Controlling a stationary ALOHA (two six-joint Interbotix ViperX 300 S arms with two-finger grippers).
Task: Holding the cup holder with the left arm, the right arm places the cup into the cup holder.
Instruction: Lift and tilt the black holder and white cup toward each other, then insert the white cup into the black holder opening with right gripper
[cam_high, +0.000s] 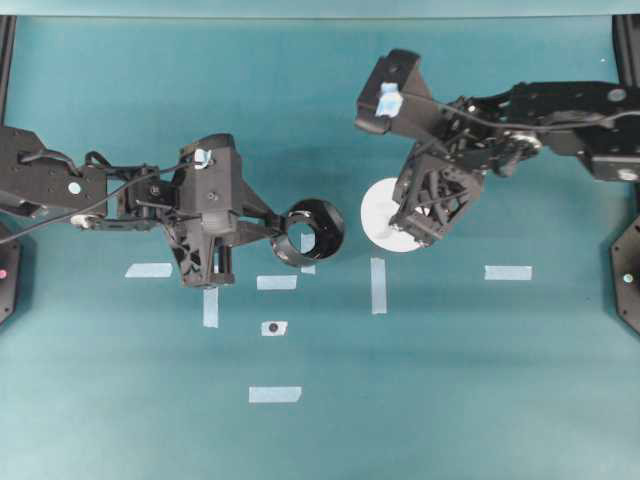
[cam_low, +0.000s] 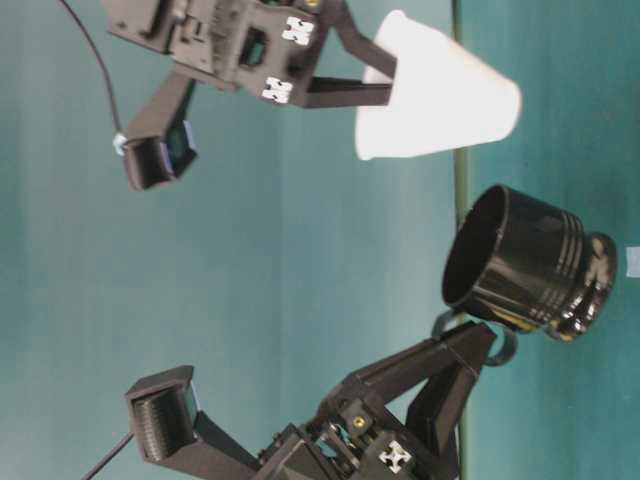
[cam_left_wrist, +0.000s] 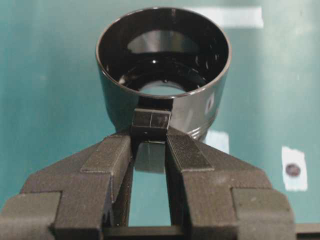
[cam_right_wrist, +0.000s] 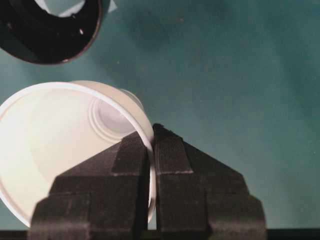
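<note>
Nearest the lens in the right wrist view: the right gripper (cam_right_wrist: 152, 145), two black ribbed fingers pinched together on the thin wall of the plain white conical paper cup (cam_right_wrist: 60, 150), one finger inside the rim and one outside. The cup's small round base shows through its open mouth.

In the table-level view the cup (cam_low: 440, 95) hangs in the air, clear of the table, held at its rim by the right gripper (cam_low: 385, 75). It sits close to the glossy black round cup holder (cam_low: 530, 265) but apart from it; nothing of the cup is inside the holder.

The holder is also off the table. In the left wrist view the left gripper (cam_left_wrist: 150, 137) is clamped on the small square tab (cam_left_wrist: 151, 120) on the holder's side, the black padded fingers (cam_left_wrist: 112, 157) narrowed on it (a slim gap remains between them behind the tab). The holder's mouth (cam_left_wrist: 162, 50) is open, tilted toward the camera, and its inside is bare.

Overhead, the holder (cam_high: 315, 230) lies just left of centre and the cup (cam_high: 380, 215) just right of it, with a short stretch of teal table (cam_high: 450, 400) between them. Pale tape strips (cam_high: 378, 285) lie on the cloth below both, and one small patch carries a dark dot (cam_high: 273, 328).
</note>
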